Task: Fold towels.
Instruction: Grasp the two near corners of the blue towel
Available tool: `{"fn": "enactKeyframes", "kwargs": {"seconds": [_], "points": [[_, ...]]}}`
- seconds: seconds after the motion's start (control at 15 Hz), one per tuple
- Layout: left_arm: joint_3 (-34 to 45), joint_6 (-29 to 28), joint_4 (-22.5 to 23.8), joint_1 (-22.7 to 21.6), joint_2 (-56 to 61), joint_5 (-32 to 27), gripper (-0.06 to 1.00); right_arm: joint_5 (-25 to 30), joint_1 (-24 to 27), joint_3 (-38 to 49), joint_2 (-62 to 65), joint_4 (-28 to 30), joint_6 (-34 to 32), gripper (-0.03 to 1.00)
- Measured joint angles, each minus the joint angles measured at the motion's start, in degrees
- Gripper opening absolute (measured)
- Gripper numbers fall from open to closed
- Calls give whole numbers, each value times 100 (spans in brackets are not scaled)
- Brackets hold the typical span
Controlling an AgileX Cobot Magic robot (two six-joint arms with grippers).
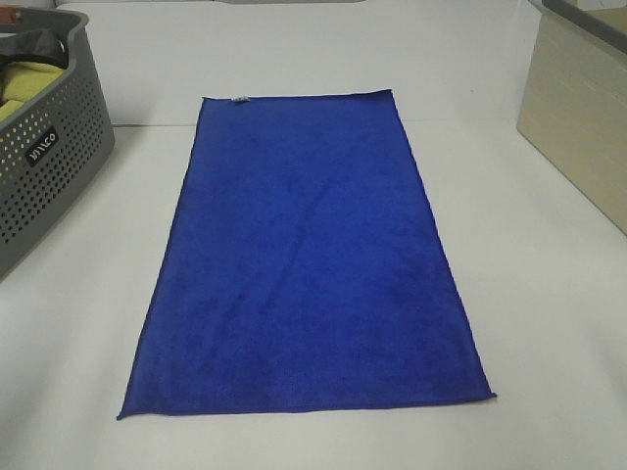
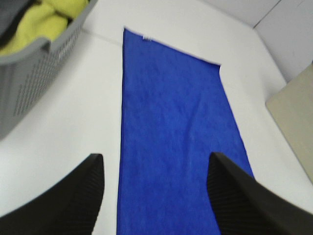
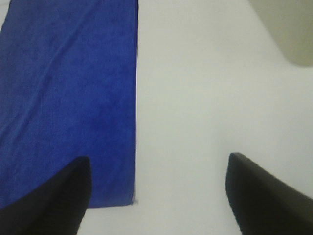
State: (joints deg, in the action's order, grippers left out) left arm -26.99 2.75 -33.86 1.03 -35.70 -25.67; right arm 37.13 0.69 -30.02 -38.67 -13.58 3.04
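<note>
Towel (image 1: 313, 259) | is laid flat and unfolded on the white table (image 1: 549, 323), long side running near to far | left gripper (image 2: 156, 156) is held spread short of its near side | right gripper (image 3: 160, 157) is held spread short of its near right corner

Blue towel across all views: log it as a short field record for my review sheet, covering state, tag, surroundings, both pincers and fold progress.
towel: royal-blue, spread flat and unfolded on the white table
tag: small, white, on the far edge near the left corner
left of towel: grey perforated basket holding a yellow-green cloth
right of towel: beige box, apart from the towel
left pincer: open, holding nothing
right pincer: open, holding nothing, towel's near right corner in its view
folds done: none
</note>
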Motion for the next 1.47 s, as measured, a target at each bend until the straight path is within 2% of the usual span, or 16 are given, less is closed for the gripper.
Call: {"fn": "enactKeyframes", "kwargs": {"seconds": [0.13,0.4,0.53,0.6,1.13,1.33,1.47], "points": [[0,619,-458,0,-922,-143,59,0,0,0,-825,-281,-6,70],[0,2011,-1599,0,-2710,-321,59,-23,0,0,-2280,-458,223,68],[0,2750,-2263,0,-3507,-470,59,-34,0,-11,-2888,-619,395,68],[0,3358,-2767,0,-4211,-579,59,34,0,-126,-3501,-957,779,68],[6,5346,-4601,0,-6068,-665,59,120,11,-825,-5701,-2561,2733,68],[6,5844,-4985,6,-6388,-653,59,120,11,-831,-6148,-3054,3209,68],[-46,6091,-5139,212,-6589,-642,59,80,11,-831,-6348,-3249,3449,68]]}}
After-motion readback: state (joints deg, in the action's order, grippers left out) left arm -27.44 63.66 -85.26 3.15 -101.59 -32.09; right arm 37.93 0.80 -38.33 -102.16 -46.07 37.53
